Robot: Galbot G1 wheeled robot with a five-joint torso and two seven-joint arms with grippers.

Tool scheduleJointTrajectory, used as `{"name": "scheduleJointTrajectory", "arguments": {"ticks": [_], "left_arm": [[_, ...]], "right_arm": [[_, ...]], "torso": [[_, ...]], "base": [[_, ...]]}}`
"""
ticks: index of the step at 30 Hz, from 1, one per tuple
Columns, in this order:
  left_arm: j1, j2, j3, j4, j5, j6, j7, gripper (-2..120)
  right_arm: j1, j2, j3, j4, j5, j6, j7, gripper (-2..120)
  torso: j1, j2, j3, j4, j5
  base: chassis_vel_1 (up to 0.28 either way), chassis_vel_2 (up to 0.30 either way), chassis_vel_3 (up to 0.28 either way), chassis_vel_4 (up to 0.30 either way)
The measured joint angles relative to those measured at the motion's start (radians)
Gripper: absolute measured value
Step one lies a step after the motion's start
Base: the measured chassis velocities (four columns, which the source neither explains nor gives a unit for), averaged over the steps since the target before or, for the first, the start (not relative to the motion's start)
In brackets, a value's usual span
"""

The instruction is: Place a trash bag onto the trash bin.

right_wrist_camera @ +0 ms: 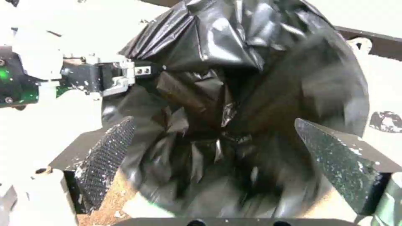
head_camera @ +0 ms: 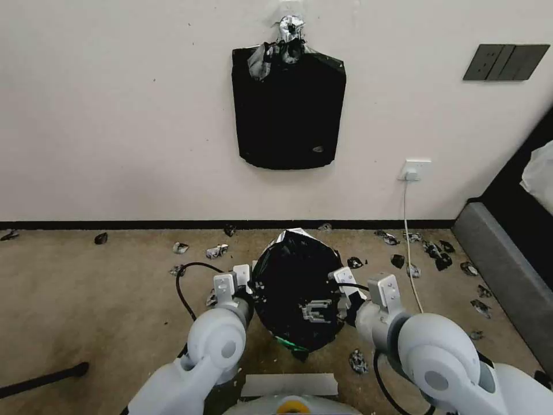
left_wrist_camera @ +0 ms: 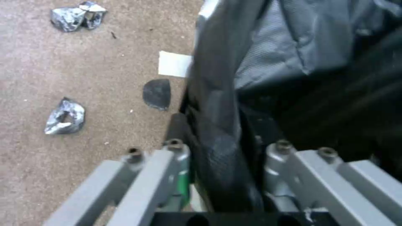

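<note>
The glossy black trash bag hangs spread open between my two grippers, low over the carpet in the head view. My left gripper is at the bag's left edge. In the left wrist view a fold of the bag runs between its fingers, and the left gripper is opening. My right gripper is at the bag's right edge. Its textured pads stand wide open, with the bag's open mouth beyond them. The trash bin is hidden by the bag.
A flat black bag pack hangs on the wall. Torn black and silvery scraps litter the carpet. A white cable drops from a wall socket. Grey furniture borders the right. A black rod lies at lower left.
</note>
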Motion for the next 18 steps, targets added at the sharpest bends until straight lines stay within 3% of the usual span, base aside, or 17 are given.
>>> {"name": "scheduleJointTrajectory", "arguments": {"ticks": [7,11,12,14,15,18], "left_arm": [[0.022,0.015,-0.036,-0.030,-0.008,0.012,0.030,48],[0.053,0.036,-0.054,-0.075,0.045,0.018,0.102,62],[0.070,0.050,-0.063,-0.095,0.104,0.004,0.157,67],[0.109,0.067,-0.080,-0.117,0.241,-0.095,0.254,75],[0.109,0.067,-0.080,-0.117,0.241,-0.095,0.254,75],[0.212,0.064,-0.146,-0.119,0.477,-0.317,0.399,88]], "right_arm": [[-0.010,0.007,0.014,0.000,-0.006,0.017,-0.009,100],[-0.040,0.018,0.054,0.000,-0.051,0.052,-0.041,100],[-0.063,0.030,0.083,0.000,-0.088,0.068,-0.063,100],[-0.112,0.063,0.137,-0.017,-0.213,0.103,-0.116,100],[-0.112,0.063,0.137,-0.017,-0.213,0.103,-0.116,100],[-0.218,0.168,0.223,-0.098,-0.481,0.261,-0.237,100]], "torso": [[0.000,0.000,0.000,0.0000,-0.0002],[0.000,0.000,0.000,0.0000,-0.0003],[0.000,0.000,0.000,0.0001,-0.0003],[0.000,0.000,0.000,0.0001,-0.0004],[0.000,0.000,0.000,0.0001,-0.0004],[0.000,0.000,0.000,0.0001,-0.0001]], "base": [[0.000,0.000,0.000,0.000],[0.000,0.000,0.000,0.000],[0.000,0.000,0.000,0.000],[0.000,0.000,0.000,0.000],[0.000,0.000,0.000,0.000],[0.000,0.000,0.000,0.000]]}}
